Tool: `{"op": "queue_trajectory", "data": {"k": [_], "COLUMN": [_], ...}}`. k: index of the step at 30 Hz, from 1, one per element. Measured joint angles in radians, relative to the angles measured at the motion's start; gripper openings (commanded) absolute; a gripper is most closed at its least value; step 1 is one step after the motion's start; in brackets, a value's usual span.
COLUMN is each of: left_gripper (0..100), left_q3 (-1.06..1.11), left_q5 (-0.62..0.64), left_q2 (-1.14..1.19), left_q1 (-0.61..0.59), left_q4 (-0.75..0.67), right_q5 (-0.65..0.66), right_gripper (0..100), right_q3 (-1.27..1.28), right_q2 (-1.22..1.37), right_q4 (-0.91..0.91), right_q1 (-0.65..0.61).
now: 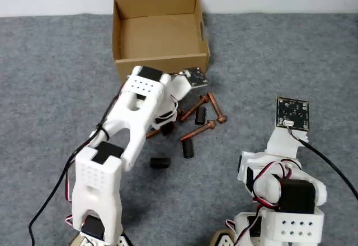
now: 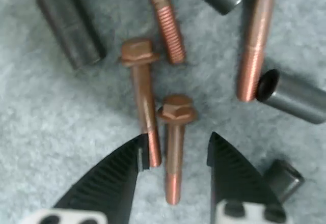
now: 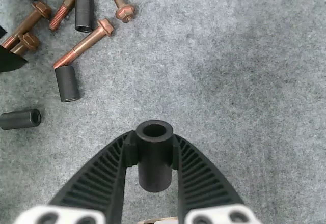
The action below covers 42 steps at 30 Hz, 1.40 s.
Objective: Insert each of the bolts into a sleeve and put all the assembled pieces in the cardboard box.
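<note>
Copper bolts and black sleeves lie scattered on the grey carpet in front of the cardboard box. My left gripper is open, low over the pile. One bolt lies between its fingers, head away from the wrist. A second bolt lies alongside, touching one fingertip. My right gripper is shut on a black sleeve, held upright with its bore facing the camera, above bare carpet. In the high view the left arm covers part of the pile.
Loose sleeves and bolts lie between the arms. The right arm sits folded at the near right. Bare carpet spreads to the left and right of the box.
</note>
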Motion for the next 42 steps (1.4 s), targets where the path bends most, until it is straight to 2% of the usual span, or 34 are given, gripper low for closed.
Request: {"op": "queue_trajectory", "data": {"k": [9, 16, 26, 30, 37, 42], "left_gripper": [20, 19, 4, 1, 0, 0], "left_q3": [-0.017, -0.120, -0.459, -0.574, -0.557, -0.410], "left_q5": [0.000, 0.009, 0.044, 0.051, 0.080, 0.112], "left_q2": [0.068, 0.149, 0.364, 0.431, 0.374, 0.186], "left_q1": [0.028, 0.021, 0.026, 0.031, 0.029, 0.029], "left_q4": [0.003, 0.034, 0.275, 0.301, 0.298, 0.285], "right_q5": [0.000, 0.000, 0.000, 0.000, 0.000, 0.000], "right_gripper": [0.8, 0.8, 0.8, 0.8, 0.8, 0.8], "right_q3": [0.000, 0.000, 0.000, 0.000, 0.000, -0.026], "right_q2": [0.000, 0.000, 0.000, 0.000, -0.002, -0.002], "right_q4": [0.000, 0.000, 0.000, 0.000, 0.000, 0.000], "right_q1": [0.000, 0.000, 0.000, 0.000, 0.000, 0.000]}}
